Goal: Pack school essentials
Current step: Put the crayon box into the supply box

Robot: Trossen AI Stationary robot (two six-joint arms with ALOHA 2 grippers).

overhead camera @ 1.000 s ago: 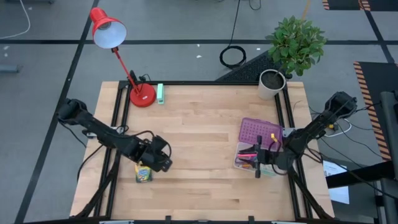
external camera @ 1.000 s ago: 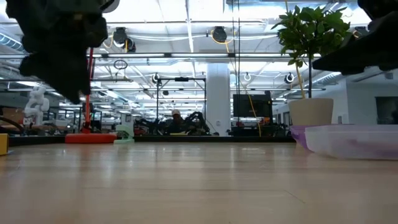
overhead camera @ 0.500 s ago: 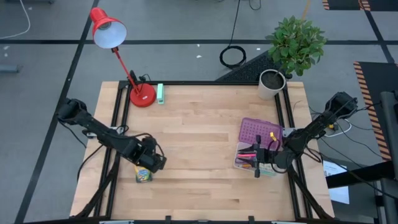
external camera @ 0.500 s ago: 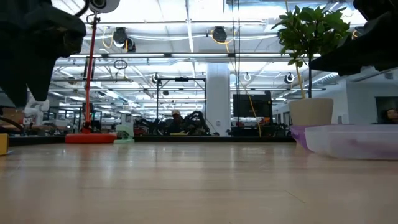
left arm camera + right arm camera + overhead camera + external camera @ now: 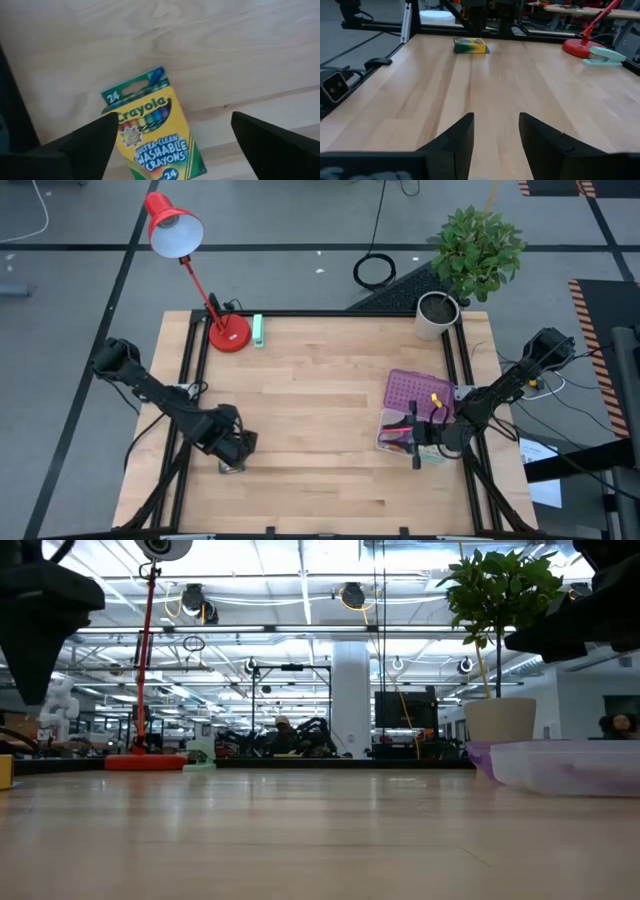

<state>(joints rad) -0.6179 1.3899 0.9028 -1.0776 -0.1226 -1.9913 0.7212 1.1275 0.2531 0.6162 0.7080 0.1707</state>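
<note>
Over table's left front edge: left gripper [image 5: 232, 452] spread above crayon box [image 5: 150, 132] | right gripper [image 5: 424, 442] partly closed beside tray [image 5: 411, 392].

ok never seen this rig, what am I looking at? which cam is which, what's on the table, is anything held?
Two robot arms work at a wooden table. One camera looks straight down, one sits at table height, and one rides on each wrist. The left gripper, fingers open, hangs over the crayon box and holds nothing. The right gripper, partly closed and perhaps holding something, waits by the clear bin, which holds pencils and sits next to the purple lid. At the far edge are a red lamp, a mint-green stapler and a potted plant.
</note>
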